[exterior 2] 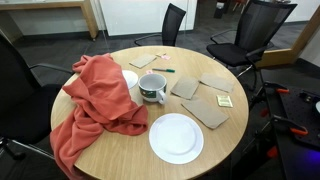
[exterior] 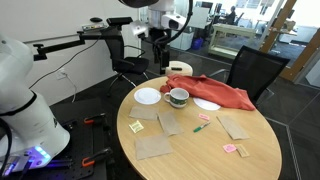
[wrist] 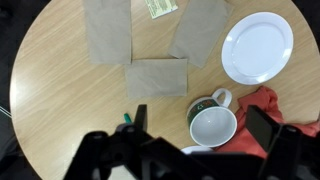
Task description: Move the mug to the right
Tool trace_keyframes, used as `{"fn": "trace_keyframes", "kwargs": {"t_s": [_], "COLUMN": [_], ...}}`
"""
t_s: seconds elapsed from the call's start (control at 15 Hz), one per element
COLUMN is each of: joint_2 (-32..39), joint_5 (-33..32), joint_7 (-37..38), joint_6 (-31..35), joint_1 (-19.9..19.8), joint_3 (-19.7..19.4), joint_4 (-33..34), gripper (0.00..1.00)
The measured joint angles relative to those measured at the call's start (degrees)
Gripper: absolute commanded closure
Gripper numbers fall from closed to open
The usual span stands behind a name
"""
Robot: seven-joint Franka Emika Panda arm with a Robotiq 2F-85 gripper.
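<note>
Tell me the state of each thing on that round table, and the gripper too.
mug: upright, looks empty, not gripped.
gripper: open, above the table.
red cloth: crumpled, hanging over the table edge.
bare plate: flat, empty.
second plate: partly under the cloth.
brown sheets: lying flat.

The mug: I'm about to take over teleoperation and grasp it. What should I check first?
1. Mug upright, mouth up: ok.
2. Gripper open, fingers wide apart: ok.
3. Mug lined up between the fingers in the wrist view: ok.
4. Red cloth clear of the mug: cannot tell; it lies close beside it.
5. Handle out of the fingers' path: ok, it points toward the white plate.
</note>
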Motion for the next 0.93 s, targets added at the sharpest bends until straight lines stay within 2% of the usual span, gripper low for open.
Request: {"fn": "trace_keyframes", "kwargs": {"t_s": [0.27,0.73,0.93], "joint_2": [6.18,16.42,21.04], "joint_5": [0.28,-0.67,-0.68], "joint_7": [3.98,12.17,13.39], "joint_6": [2.71,4.18,4.18], "joint_1": [0.29,0.80,1.03], "joint_3": [1.24,2.37,2.37], "joint_4": [4.17,10.70,13.56], "gripper": [0.00,0.00,0.00]}}
